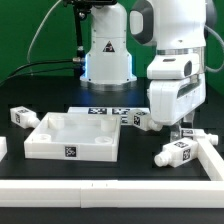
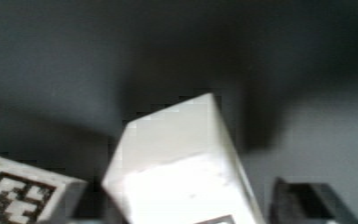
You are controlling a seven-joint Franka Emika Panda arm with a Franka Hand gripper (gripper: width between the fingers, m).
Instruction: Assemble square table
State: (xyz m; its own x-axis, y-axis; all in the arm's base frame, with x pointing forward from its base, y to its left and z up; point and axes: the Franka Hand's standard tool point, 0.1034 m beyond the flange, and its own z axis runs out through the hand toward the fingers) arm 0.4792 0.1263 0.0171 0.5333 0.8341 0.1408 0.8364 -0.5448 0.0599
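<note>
You see the square top [image 1: 70,138] lying rim-up on the black table [image 1: 120,170]. The gripper [image 1: 180,128] hangs well to the exterior view's right of the top, just above a tagged leg [image 1: 178,152] beside the white bar [image 1: 210,155]. On your wrist camera a white leg [image 2: 185,165] fills the space between the fingers [image 2: 311,198]; whether the jaws grip it you cannot tell. A second leg [image 1: 22,117] lies on the top's opposite side
</note>
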